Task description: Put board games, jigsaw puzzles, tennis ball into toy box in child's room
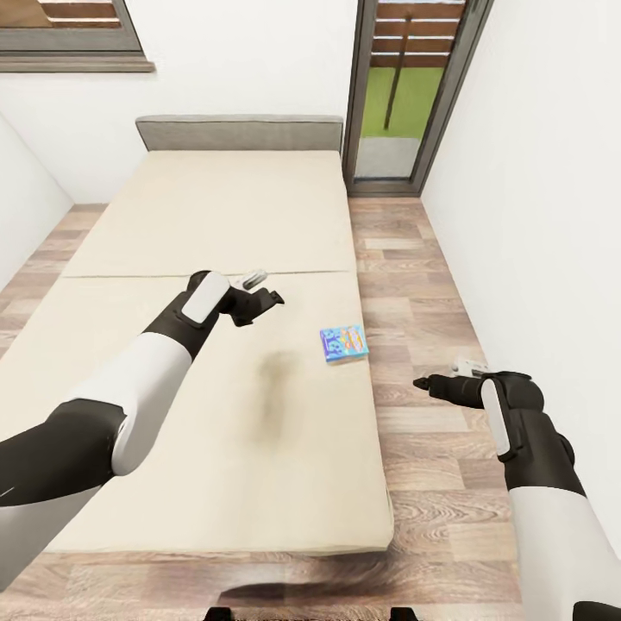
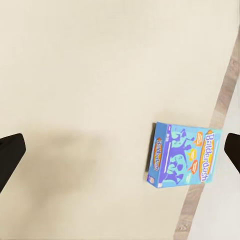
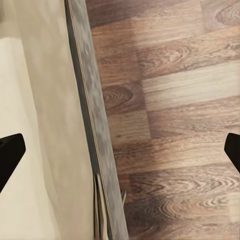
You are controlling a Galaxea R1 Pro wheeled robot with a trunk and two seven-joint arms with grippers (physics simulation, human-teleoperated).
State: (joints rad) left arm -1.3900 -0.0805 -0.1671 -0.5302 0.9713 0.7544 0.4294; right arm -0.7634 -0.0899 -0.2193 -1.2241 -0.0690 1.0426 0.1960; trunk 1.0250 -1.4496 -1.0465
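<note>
bed (image 1: 216, 216): our left gripper (image 1: 263, 291) hovers over the mattress, jaws wide, empty | blue game (image 1: 344, 342) (lettered Balderdash) lies flat near the bed's right edge | right gripper (image 1: 448, 373) over floor (image 1: 414, 285) beside the bed; jaws wide

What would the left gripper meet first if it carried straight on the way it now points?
Probably bare mattress of the bed: the left gripper, jaws open, faces it, the blue board game lying off to one side.

— Room around the blue board game (image 1: 344, 342)?
— Open mattress on the bed (image 1: 216, 224) to its left (bare beige). Right: floor strip (image 1: 414, 345), hemmed by the white wall (image 1: 535, 216).
</note>
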